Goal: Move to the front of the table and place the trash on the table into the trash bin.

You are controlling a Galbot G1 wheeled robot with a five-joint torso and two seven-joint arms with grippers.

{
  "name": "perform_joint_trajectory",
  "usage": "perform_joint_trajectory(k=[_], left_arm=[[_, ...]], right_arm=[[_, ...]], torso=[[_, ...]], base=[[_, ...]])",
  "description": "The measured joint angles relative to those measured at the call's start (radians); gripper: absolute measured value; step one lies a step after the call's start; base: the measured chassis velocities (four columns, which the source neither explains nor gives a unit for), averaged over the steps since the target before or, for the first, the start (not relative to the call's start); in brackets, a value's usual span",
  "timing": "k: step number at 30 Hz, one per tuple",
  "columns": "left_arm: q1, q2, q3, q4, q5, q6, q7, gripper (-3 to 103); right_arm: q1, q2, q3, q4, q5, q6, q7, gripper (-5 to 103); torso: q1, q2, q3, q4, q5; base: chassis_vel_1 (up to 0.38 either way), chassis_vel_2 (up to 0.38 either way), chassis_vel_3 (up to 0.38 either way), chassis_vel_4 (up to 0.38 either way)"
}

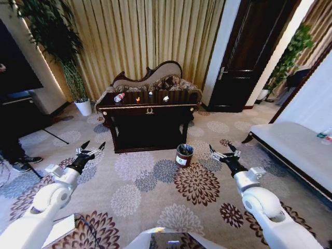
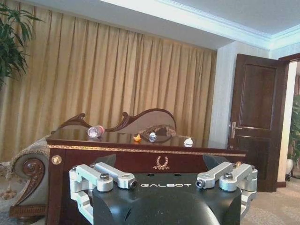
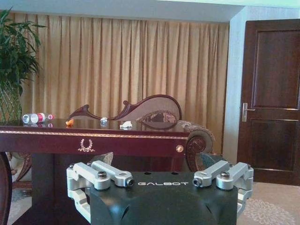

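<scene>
A large dark glossy wooden table point(image 1: 149, 115) with a gold ornament on its front edge stands at upper centre of the head view. On its top, from left to right, lie a clear plastic bottle point(image 1: 119, 97) on its side, a tiny orange scrap point(image 1: 138, 99) and a small white wad point(image 1: 166, 98). A small round dark brown trash bin point(image 1: 183, 154), white-labelled, stands upright on the carpet just right of centre.

Gold pleated curtains point(image 1: 145, 36) cover the back wall. Carved chaise sofa point(image 1: 155, 80) sits in front of them. Potted plant in white pot point(image 1: 83, 106) at left, dark wooden door point(image 1: 249, 52) at right, second plant point(image 1: 290, 54) past it. White bench point(image 1: 295, 150) far right. Floral carpet point(image 1: 155, 181) covers the floor.
</scene>
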Motion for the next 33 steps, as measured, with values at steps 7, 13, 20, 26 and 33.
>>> perform_joint_trajectory(k=[7,13,20,26,33], left_arm=[[-0.003,0.000,0.003,0.000,0.000,0.000,0.002,100],[-0.001,0.001,0.003,0.002,0.000,-0.004,0.002,100],[-0.001,0.004,0.003,0.004,0.000,-0.015,0.004,100],[-0.001,0.003,0.004,0.008,0.000,-0.018,0.005,100],[-0.001,0.003,0.005,0.012,0.000,-0.024,0.005,100]], right_arm=[[-0.007,0.000,0.000,0.002,-0.004,0.000,0.000,100],[-0.012,0.003,-0.001,0.004,-0.010,-0.011,0.000,100],[-0.010,0.006,-0.006,0.002,-0.019,-0.013,0.000,100],[-0.017,0.013,-0.005,-0.002,-0.028,-0.007,0.000,100],[-0.019,0.019,-0.006,-0.003,-0.038,-0.004,0.000,100]], torso=[[0.000,0.000,0.000,0.0000,0.0001],[0.000,0.000,0.000,0.0000,0.0000],[0.000,0.000,0.000,0.0001,0.0000],[0.000,0.000,0.000,0.0000,-0.0001],[0.000,0.000,0.000,-0.0001,0.0003]], base=[[0.000,0.000,0.000,0.000],[0.000,0.000,0.000,0.000],[0.000,0.000,0.000,0.000],[-0.063,0.061,0.067,-0.053],[-0.177,0.175,0.169,-0.157]])
